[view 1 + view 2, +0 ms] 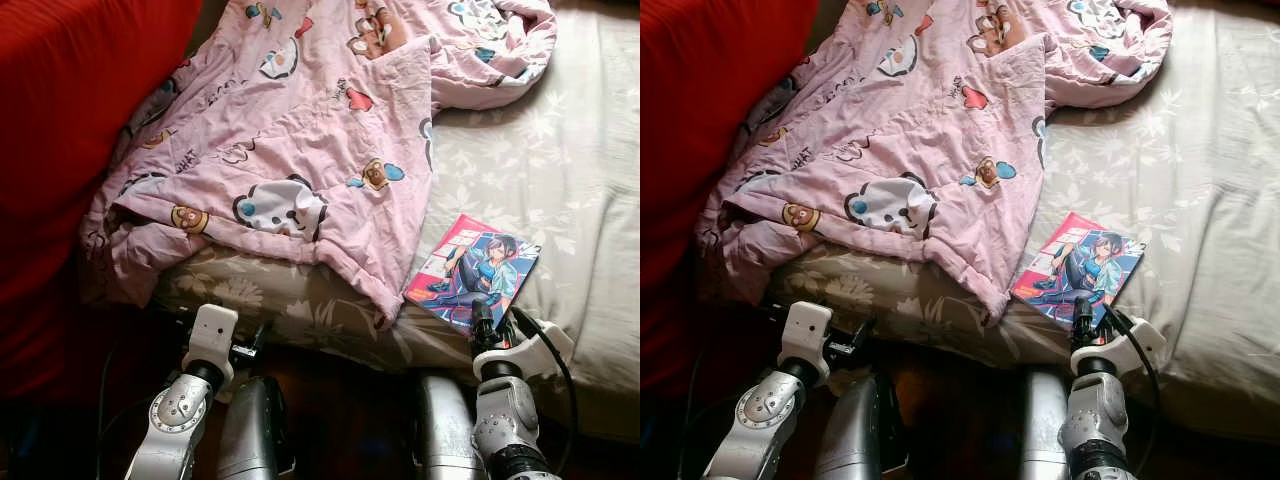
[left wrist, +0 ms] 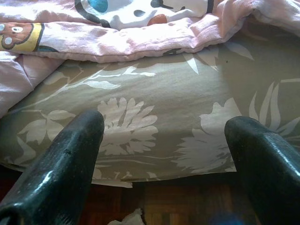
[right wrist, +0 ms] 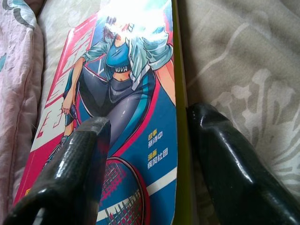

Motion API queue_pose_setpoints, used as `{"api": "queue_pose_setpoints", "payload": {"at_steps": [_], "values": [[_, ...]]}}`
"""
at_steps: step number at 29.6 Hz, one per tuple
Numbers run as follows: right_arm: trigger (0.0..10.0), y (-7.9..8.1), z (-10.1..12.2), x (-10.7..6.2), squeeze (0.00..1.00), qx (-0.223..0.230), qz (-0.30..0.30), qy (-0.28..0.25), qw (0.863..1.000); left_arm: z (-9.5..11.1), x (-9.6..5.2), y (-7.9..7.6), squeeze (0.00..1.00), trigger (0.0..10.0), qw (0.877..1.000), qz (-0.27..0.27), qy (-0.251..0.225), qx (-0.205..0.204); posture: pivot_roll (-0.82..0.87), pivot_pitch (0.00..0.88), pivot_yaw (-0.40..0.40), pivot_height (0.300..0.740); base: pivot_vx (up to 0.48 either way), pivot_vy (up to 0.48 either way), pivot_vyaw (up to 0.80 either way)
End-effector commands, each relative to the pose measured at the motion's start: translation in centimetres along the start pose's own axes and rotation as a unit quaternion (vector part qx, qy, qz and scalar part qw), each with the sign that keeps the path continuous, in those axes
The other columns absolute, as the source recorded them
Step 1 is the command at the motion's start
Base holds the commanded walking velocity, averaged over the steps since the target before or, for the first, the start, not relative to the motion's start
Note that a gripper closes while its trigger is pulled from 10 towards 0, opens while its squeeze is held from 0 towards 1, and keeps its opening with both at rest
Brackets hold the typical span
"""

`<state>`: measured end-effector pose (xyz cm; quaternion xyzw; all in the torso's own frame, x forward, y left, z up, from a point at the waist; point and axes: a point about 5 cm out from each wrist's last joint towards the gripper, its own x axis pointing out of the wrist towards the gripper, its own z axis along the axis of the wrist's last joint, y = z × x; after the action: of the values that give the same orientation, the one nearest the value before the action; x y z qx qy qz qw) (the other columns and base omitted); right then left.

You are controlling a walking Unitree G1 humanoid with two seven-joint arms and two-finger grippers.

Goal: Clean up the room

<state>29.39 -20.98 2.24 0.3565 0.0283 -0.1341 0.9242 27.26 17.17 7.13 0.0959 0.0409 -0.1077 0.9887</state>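
The glossy comic book with a blue-and-red illustrated cover [image 1: 472, 270] lies flat near the floral bed's [image 1: 560, 170] edge, where the right hand [image 3: 145, 154], fingers apart, straddles its corner to grip it, while the left hand [image 2: 164, 154] idles open.

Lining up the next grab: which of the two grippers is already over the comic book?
The right gripper. Its open fingers straddle the comic book's near edge, while the left gripper, also open, faces only the flowered bedsheet below the pink blanket.

Silver arms [image 1: 180, 415], white wrist blocks [image 1: 212, 335], glossy black fingers [image 2: 61, 164]; seemingly a black cable [image 1: 555, 362].
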Motion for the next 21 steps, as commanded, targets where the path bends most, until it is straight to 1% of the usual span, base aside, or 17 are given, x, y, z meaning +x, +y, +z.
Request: {"api": "queue_pose_setpoints", "payload": {"at_steps": [1,4,8,10,15,17,18,21], "values": [[10.0,-0.9,-1.6,-0.9,0.0,0.023,-0.022,0.032,0.999,-0.8,-0.6,0.4,0.0,10.0,1.0,0.003,0.02,0.006,0.01,0.269,0.139,0.582,0.0,0.0,0.0],[10.0,-1.2,-1.9,-1.1,0.0,0.038,-0.027,0.041,0.998,-0.8,-0.6,0.4,0.0,10.0,1.0,0.002,0.02,0.007,0.01,0.269,0.14,0.582,0.0,0.0,0.0],[10.0,-2.0,-2.6,-1.6,0.0,0.078,-0.039,0.062,0.994,-0.8,-0.6,0.4,0.0,10.0,1.0,0.001,0.019,0.008,0.01,0.268,0.141,0.582,0.0,0.0,0.0],[10.0,-2.1,-2.9,-1.8,0.0,0.087,-0.039,0.07,0.993,-0.7,-0.6,0.5,0.0,10.0,1.0,0.002,0.019,0.008,0.01,0.269,0.142,0.582,0.0,0.0,0.0],[10.0,-1.7,-3.6,-1.9,0.0,0.104,-0.02,0.091,0.99,-0.7,-0.6,0.5,0.0,10.0,1.0,0.001,0.019,0.008,0.01,0.269,0.144,0.582,0.0,0.0,0.0],[10.0,-1.1,-4.1,-1.9,0.0,0.112,0.004,0.108,0.988,-0.7,-0.6,0.5,0.0,10.0,1.0,0.001,0.02,0.009,0.01,0.268,0.145,0.582,0.0,0.0,0.0],[10.0,-1.1,-4.1,-1.9,0.0,0.112,0.004,0.108,0.988,-0.7,-0.6,0.5,0.0,10.0,1.0,0.001,0.02,0.009,0.01,0.268,0.145,0.582,0.0,0.0,0.0],[10.0,-0.3,-4.3,-1.8,0.0,0.107,0.035,0.116,0.987,-0.7,-0.6,0.6,0.0,10.0,1.0,0.001,0.019,0.009,0.01,0.267,0.145,0.582,0.0,0.0,0.0]]}}
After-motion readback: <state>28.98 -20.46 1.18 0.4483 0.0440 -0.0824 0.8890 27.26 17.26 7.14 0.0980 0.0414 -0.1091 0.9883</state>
